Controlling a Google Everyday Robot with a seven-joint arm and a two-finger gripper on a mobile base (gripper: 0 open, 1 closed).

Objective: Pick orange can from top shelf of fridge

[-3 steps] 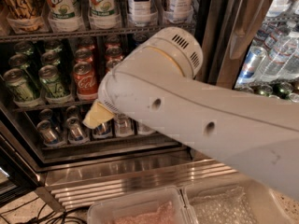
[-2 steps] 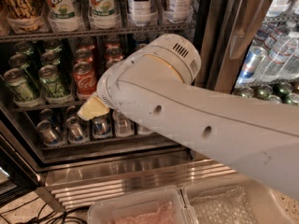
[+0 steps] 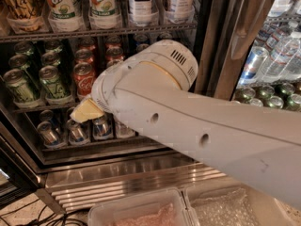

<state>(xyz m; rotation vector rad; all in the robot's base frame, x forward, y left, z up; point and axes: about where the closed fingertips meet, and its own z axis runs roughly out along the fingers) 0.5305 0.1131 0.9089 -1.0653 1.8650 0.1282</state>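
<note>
Arm (image 3: 197,126), thick and white, crosses the camera view from lower right toward centre left and covers much of the fridge (image 3: 221,41) interior. Gripper (image 3: 86,112) shows only as a pale yellow tip poking out from under the arm's round end, low in front of the bottom rack of short silver-topped cans (image 3: 77,131). Most of it is hidden behind the arm, so whether it is spread or closed cannot be told. Nothing visibly held.

Orange can (image 3: 19,4) stands upright at the far left of the top shelf (image 3: 117,31), cropped by the upper and left frame edges, well above and left of the gripper. Just right of it on the same shelf: two white-and-green 7UP cans (image 3: 61,4), then a white tea can (image 3: 141,1) and another pale can partly cut off.

Middle rack below: green cans (image 3: 51,81) at left, red Coke cans (image 3: 84,79) beside them, partly behind the arm.

Ribbed steel base (image 3: 131,178) runs under the racks. Dark door frame (image 3: 244,27) is right of centre; beyond it are water bottles (image 3: 282,55) and more green cans.

Two clear plastic bins (image 3: 141,211) sit at the bottom edge, contents unclear. Dark cables (image 3: 47,218) lie on the floor at lower left.
</note>
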